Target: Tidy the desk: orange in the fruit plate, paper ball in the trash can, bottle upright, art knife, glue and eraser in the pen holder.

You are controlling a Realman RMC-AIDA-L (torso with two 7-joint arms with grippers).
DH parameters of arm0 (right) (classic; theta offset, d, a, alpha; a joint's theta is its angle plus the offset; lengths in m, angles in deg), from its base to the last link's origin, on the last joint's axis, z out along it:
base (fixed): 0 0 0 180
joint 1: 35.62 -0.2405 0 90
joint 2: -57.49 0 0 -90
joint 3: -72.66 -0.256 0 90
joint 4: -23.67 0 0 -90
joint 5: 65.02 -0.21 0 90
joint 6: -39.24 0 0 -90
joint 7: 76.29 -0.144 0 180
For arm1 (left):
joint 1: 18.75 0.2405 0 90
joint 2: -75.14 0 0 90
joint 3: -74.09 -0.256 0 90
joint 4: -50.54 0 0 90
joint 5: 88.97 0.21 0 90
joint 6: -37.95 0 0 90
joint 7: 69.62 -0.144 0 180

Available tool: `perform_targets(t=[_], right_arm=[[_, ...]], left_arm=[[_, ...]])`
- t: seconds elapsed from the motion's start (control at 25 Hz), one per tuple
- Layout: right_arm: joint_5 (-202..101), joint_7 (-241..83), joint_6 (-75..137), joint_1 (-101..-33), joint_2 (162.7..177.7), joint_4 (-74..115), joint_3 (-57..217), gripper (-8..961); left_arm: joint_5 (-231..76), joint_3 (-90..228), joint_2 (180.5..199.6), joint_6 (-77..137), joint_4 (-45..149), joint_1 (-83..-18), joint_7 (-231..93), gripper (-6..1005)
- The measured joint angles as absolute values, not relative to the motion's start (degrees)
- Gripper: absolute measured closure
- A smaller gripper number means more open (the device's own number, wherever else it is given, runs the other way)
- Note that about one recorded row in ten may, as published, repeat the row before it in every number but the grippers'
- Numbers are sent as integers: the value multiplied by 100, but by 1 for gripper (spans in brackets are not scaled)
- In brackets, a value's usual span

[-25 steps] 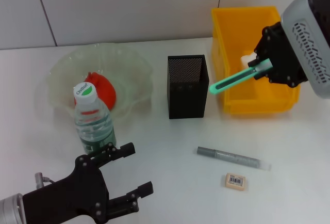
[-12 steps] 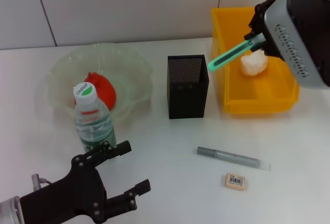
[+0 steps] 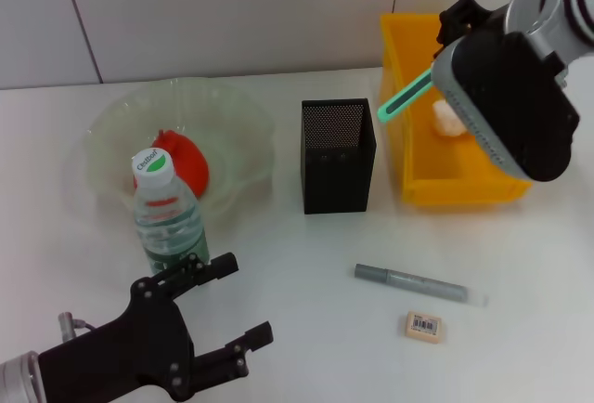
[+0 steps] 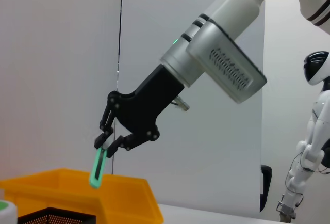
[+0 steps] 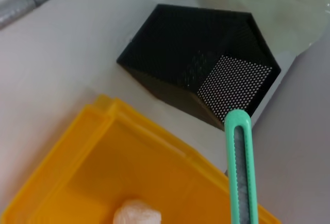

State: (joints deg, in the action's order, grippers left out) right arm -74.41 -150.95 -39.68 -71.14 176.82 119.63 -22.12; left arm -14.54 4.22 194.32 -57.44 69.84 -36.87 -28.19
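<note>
Right gripper (image 4: 105,144): fingers closed on the upper end of the art knife (image 3: 405,96), which hangs tilted, free end pointing down toward the pen holder (image 3: 338,155). The knife is in the air above the left wall of the trash can (image 3: 419,183), not yet over the holder's opening. The right forearm slopes down from the upper right, crossing over the trash can.

Left gripper (image 3: 215,310): fingers spread wide, holding nothing, over the table (image 3: 306,264) just in front of the bottle (image 3: 167,214).

Bottle: upright. Orange (image 3: 184,163): lying in the fruit plate (image 3: 232,115). Paper ball (image 3: 447,117): inside the trash can. Glue (image 3: 419,284) and eraser (image 3: 424,326): on the table, near each other, in front of the pen holder.
</note>
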Motion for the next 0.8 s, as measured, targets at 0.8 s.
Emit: perform_targets(t=[0.8], right_arm=[[-6833, -15333, -2862, -7229, 17735, 11121, -1388, 789]], left_arm=[[-1463, 422, 19432, -5775, 6984, -3678, -2822, 185]])
